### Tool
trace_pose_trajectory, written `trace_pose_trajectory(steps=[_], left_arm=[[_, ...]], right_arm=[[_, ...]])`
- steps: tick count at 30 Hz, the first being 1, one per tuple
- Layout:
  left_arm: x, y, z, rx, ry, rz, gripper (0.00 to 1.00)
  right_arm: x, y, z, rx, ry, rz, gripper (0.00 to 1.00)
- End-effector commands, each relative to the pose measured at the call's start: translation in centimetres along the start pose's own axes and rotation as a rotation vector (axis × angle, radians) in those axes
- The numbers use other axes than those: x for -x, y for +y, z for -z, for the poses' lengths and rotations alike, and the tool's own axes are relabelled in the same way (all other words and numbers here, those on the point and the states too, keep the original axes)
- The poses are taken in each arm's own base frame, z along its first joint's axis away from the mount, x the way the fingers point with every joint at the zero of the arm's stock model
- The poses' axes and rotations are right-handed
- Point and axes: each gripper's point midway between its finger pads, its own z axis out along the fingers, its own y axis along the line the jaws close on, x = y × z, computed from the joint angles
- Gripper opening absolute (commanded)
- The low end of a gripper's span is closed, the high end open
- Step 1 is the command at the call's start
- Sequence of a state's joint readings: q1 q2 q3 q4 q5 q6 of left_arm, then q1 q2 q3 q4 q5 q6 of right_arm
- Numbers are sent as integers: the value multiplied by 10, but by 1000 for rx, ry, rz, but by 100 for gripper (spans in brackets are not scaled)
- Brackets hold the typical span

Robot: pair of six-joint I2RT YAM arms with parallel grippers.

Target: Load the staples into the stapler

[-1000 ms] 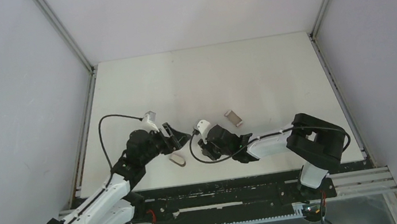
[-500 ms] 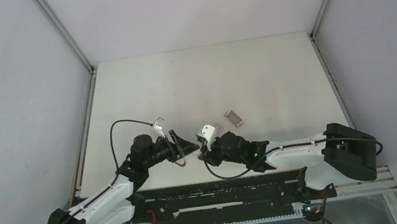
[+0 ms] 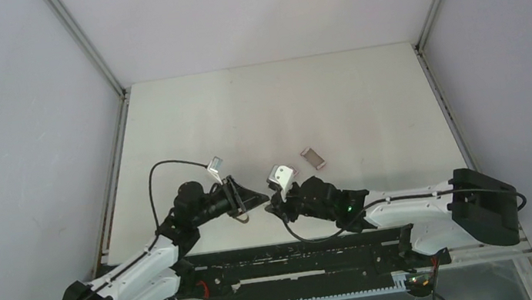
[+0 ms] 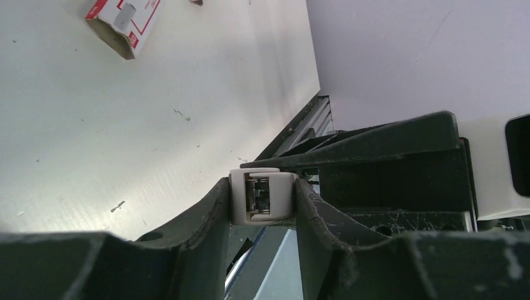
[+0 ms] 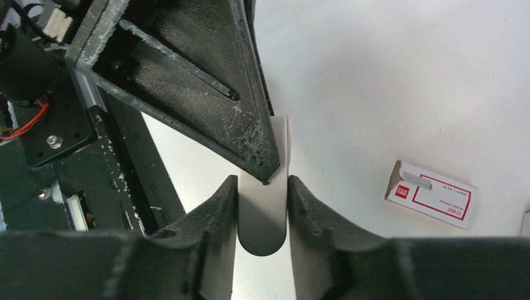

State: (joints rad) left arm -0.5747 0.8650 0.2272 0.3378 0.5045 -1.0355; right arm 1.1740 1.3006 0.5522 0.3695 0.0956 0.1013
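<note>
Left gripper (image 4: 261,187) is clamped on the white stapler (image 4: 262,199) at its end. Right gripper (image 5: 263,194) pinches its grey flat part, at lower centre. The staples box (image 3: 313,158) lies apart on the table, to their upper right. Likely step: opening the stapler. Next, 1 arm must let go to fetch staples.

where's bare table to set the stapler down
The far half of the table, beyond the staples box, is bare, and so is the stretch right of the box. Crowded front centre, where the left gripper and right gripper clamp the stapler.
</note>
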Motion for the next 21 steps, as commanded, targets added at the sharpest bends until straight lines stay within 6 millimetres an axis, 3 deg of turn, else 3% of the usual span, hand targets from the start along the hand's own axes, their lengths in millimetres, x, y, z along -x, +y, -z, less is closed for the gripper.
trace_pose_trajectory(steps=[1, 4, 8, 15, 21], left_arm=[[-4, -20, 6, -96, 9, -21, 25], [-5, -20, 8, -104, 6, -40, 13], [-6, -24, 10, -127, 12, -98, 8], [-11, -55, 18, -237, 44, -243, 7], [-16, -82, 25, -309, 43, -331, 6]], right_arm=[[23, 7, 8, 26, -74, -37, 43], [27, 12, 18, 77, -78, -79, 61], [33, 16, 35, 169, -76, -182, 84], [42, 40, 59, 439, -40, -334, 86], [40, 60, 63, 582, 27, -380, 86]])
